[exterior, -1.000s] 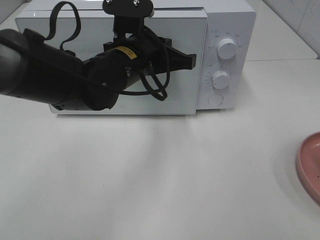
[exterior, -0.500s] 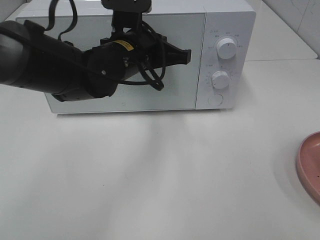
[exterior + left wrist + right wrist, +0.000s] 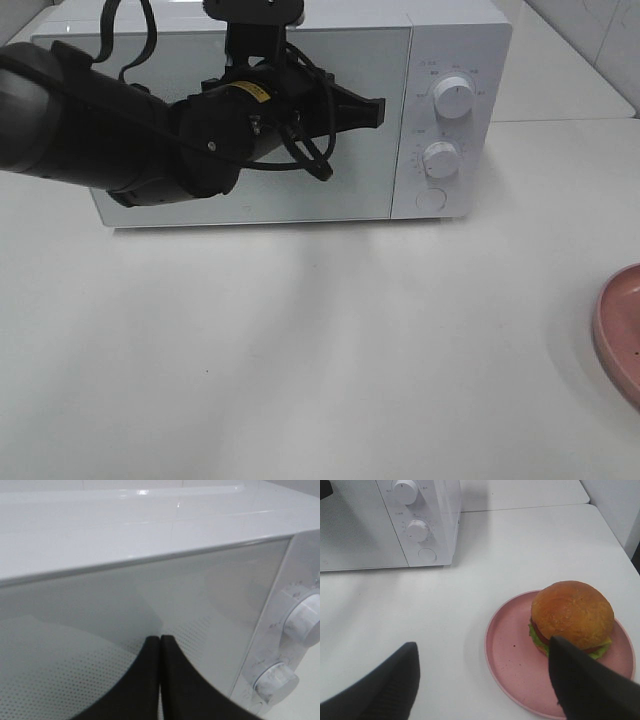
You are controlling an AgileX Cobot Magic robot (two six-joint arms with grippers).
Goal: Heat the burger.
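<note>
Pincer tips of the left arm [image 3: 160, 680] are clenched flat together with nothing between them, pointing at the glass door [image 3: 330, 190] of the white microwave [image 3: 455, 40]. In the high view this left pincer [image 3: 375, 110] hangs in front of the door's upper right part, close to the control panel. A second ago the door stood swung out toward the camera, its edge overlapping the panel; half a second ago it already lay flush with the microwave's front, and it lies so now, while the arm has barely shifted since that moment. A small yellow label [image 3: 247, 92] sits on the arm's wrist, its print too small to read. Faint markings ring the upper knob [image 3: 454, 98] and the lower knob [image 3: 441, 158], likewise unreadable; a round button [image 3: 431, 199] sits below them.

The right pincer [image 3: 485, 675] is released, its two dark fingers [image 3: 390, 680] spread wide above the white bench [image 3: 300, 350] and holding nothing. Between and beyond those fingers lies the pink plate [image 3: 507, 645], well to the right of the microwave, and the burger [image 3: 571, 616] rests on it, toward one side, bun up with lettuce and tomato showing at its edge.
</note>
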